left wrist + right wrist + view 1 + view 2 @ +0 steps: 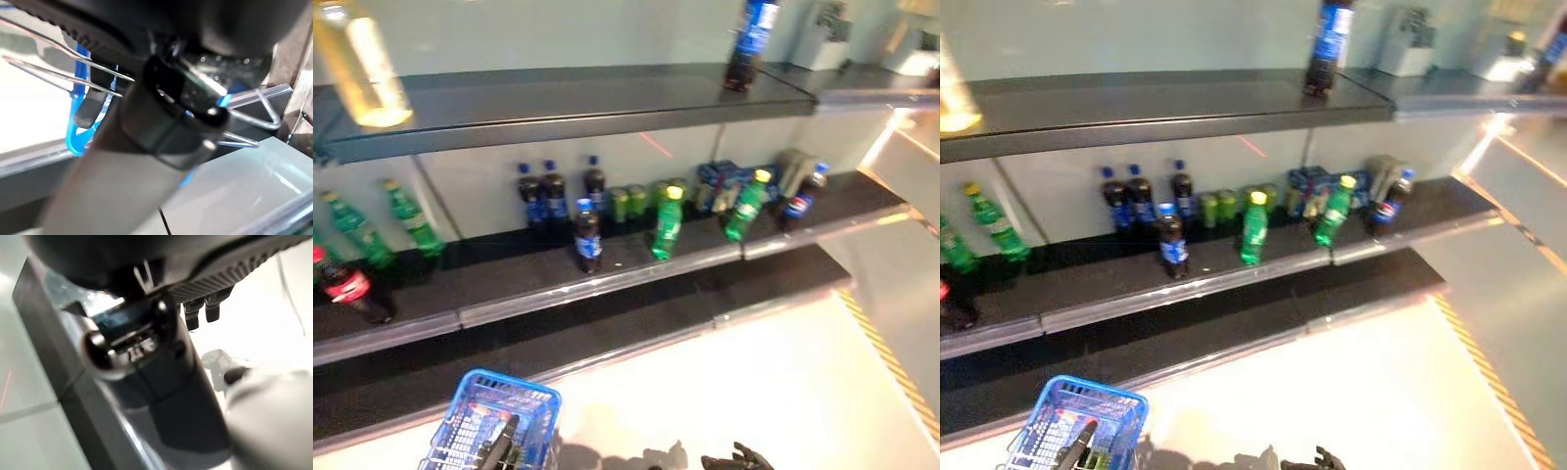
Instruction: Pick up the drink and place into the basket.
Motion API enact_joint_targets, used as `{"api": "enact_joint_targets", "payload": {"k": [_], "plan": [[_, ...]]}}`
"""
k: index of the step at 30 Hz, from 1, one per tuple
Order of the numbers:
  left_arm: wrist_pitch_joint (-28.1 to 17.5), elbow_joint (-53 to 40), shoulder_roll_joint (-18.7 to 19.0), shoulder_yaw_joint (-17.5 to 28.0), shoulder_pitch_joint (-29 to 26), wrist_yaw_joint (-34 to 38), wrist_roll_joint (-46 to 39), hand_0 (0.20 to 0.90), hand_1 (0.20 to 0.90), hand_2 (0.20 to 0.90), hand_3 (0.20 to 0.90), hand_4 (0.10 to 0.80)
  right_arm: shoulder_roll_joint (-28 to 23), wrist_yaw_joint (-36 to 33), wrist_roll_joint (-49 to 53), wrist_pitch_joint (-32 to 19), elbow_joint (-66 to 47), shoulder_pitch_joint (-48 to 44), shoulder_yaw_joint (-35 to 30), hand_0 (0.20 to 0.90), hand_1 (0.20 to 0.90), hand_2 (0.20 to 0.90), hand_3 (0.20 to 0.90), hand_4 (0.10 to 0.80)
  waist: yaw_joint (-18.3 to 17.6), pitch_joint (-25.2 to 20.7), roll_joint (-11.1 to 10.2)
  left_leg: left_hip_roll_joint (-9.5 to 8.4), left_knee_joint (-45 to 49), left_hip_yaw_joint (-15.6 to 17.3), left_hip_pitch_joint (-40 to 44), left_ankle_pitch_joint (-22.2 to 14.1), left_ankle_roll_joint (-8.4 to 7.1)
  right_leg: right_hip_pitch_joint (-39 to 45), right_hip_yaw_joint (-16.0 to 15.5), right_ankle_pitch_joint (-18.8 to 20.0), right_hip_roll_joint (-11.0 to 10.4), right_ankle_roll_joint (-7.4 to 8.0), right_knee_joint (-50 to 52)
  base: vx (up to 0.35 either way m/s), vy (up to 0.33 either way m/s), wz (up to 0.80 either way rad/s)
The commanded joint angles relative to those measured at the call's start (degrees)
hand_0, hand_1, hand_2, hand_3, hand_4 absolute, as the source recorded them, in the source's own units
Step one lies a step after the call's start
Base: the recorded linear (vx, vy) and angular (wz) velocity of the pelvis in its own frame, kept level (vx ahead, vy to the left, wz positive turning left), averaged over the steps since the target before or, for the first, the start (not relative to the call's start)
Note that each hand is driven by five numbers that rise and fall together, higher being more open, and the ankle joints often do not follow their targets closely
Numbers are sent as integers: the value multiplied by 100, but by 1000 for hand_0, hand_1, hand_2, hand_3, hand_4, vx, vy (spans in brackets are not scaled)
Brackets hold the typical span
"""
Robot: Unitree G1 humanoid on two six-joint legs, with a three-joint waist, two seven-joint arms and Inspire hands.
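A blue basket [499,416] hangs low from the left hand [93,105], curled round its handle; bottles [588,235] stand far off on the shelf [607,279]. The right hand [736,458] hangs low, its grip unreadable. Reaching could topple crowded neighbouring bottles.

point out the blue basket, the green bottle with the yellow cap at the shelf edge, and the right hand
blue basket [533,394], left eye view, rim.
green bottle [667,231], left eye view, body.
right hand [736,459], left eye view, fingers.

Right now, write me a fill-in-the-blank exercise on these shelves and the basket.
1. The basket at the bottom of the view is ____ in colour.
2. The green bottle near the shelf's front edge has a ____ cap.
3. On the top shelf, a dark bottle with a blue label stands ____.

Missing words: blue; yellow; upright
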Motion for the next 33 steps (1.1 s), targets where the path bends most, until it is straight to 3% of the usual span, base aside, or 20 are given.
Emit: {"api": "enact_joint_targets", "payload": {"k": [1,5,6,9,10,13,14,15,16,20,21,22,23,24,26,27,28,30,31,33], "plan": [[-351,-610,-20,23,155,-266,-156,300,300,300,200,100,-89,34,-278,24,129,-40,216,900,900,900,900,800,125,174,80,-549,157,333,-547,154,593,676,-199,473,-166,547,-602,179,-251,-102],[-298,-794,-19,-156,240,7,-62,300,300,300,200,100,-117,-56,-81,65,136,-153,208,900,900,900,900,800,272,227,230,-1060,-406,433,-691,81,605,749,-198,447,51,657,-497,293,-202,-50],[-348,-766,-52,-146,277,-19,-76,300,300,300,200,100,-81,-94,-104,103,82,-142,208,900,900,900,900,800,361,231,324,-1209,-745,707,-1068,462,513,966,-174,345,230,644,-506,308,-131,-22],[-365,-684,-45,-131,279,-87,-94,300,300,300,200,100,-41,-113,-172,102,65,-108,226,900,900,900,900,800,463,219,346,-1241,-595,1034,-1551,754,430,1167,-190,153,341,578,-489,308,-131,-54],[-418,-626,-58,-73,290,-115,-178,300,300,300,200,100,-2,-110,-295,105,107,-139,303,900,900,900,900,800,512,164,315,-1287,-428,1081,-1612,634,524,1166,-154,-29,469,519,-227,541,-192,-59],[-533,-448,-47,119,170,-37,-407,300,300,300,200,100,148,-108,-306,283,290,-234,332,900,900,900,900,800,452,19,53,-1378,-394,1448,-1215,63,918,1125,-35,627,536,843,748,543,-176,-74],[-517,-442,-30,145,114,-58,-429,300,300,300,200,100,201,-65,-364,269,335,-242,347,900,900,900,900,800,452,-19,-29,-1389,-521,1423,-1051,29,992,1054,51,1135,568,1091,1227,394,-157,-29],[-500,-483,21,85,44,-44,-379,300,300,300,200,100,238,-61,-398,216,357,-239,414,900,900,900,900,800,450,-41,-60,-1338,-693,1341,-831,25,1019,927,68,1603,689,1354,1884,454,-215,7],[-483,-543,56,-15,-28,-47,-231,300,300,300,200,100,267,-129,-403,93,366,-250,513,900,900,900,900,800,467,-82,18,-1144,-882,1242,-613,60,996,663,-6,1938,817,1506,2592,475,-249,6],[-509,-797,61,-368,-107,114,-97,300,300,300,200,100,276,-317,162,164,204,-343,595,900,900,900,900,800,371,-97,189,-915,-996,944,-259,52,950,-27,-235,1576,358,1407,2903,261,-177,37],[-520,-881,59,-476,-163,127,-99,300,300,300,200,100,262,-342,306,176,126,-391,579,900,900,900,900,800,294,-52,230,-894,-960,773,-164,3,947,-203,-264,1244,60,1265,2627,153,-152,67],[-520,-882,57,-475,-165,128,-99,300,300,300,200,100,261,-342,306,176,126,-393,579,900,900,900,900,800,287,-60,238,-884,-960,766,-178,10,943,-208,-274,1261,68,1261,2610,264,-335,72],[-477,-975,96,-606,-300,127,-132,300,300,300,200,100,272,-418,335,87,83,-432,583,900,900,900,900,800,190,50,311,-861,-922,391,-30,-85,922,-398,-184,1081,-385,1070,1750,162,-240,81],[-471,-983,99,-613,-314,127,-138,300,300,300,200,100,274,-425,329,82,82,-435,585,900,900,900,900,800,177,50,323,-852,-924,354,-32,-83,918,-411,-180,1103,-413,1058,1660,246,-398,85],[-399,-1053,144,-642,-424,65,-161,300,300,300,200,100,283,-512,345,47,80,-414,596,900,900,900,900,800,79,134,372,-763,-955,-83,152,-341,845,-686,228,1539,-1140,1119,443,283,-565,73],[-435,-1097,164,-640,-419,64,-280,300,300,300,200,100,294,-482,245,50,104,-424,595,900,900,900,900,800,-1,231,397,-648,-1030,-311,352,-500,791,-761,490,1937,-1302,1221,-65,300,-635,81],[-445,-1139,177,-647,-394,70,-333,300,300,300,200,100,292,-462,171,64,100,-440,599,900,900,900,900,800,-16,261,407,-566,-1057,-380,414,-541,760,-825,597,2017,-1300,1255,-97,268,-675,92],[-433,-1292,241,-633,-250,140,-201,300,300,300,200,100,194,-339,-132,199,-55,-497,741,900,900,900,900,800,82,272,378,10,-1055,-425,408,-412,464,-421,460,1148,-1120,1269,-144,231,-704,72],[-494,-1296,193,-587,-196,246,-178,300,300,300,200,100,159,-231,-155,480,-216,-492,826,900,900,900,900,800,120,254,308,205,-896,-434,363,-279,326,-233,335,944,-986,1178,-150,229,-731,39],[-388,-1122,116,-382,-113,261,-55,300,300,300,200,100,45,-155,-91,547,-304,-453,942,900,900,900,900,800,222,267,129,529,-252,-238,-66,434,161,91,12,697,-759,919,-240,178,-658,51]]}}
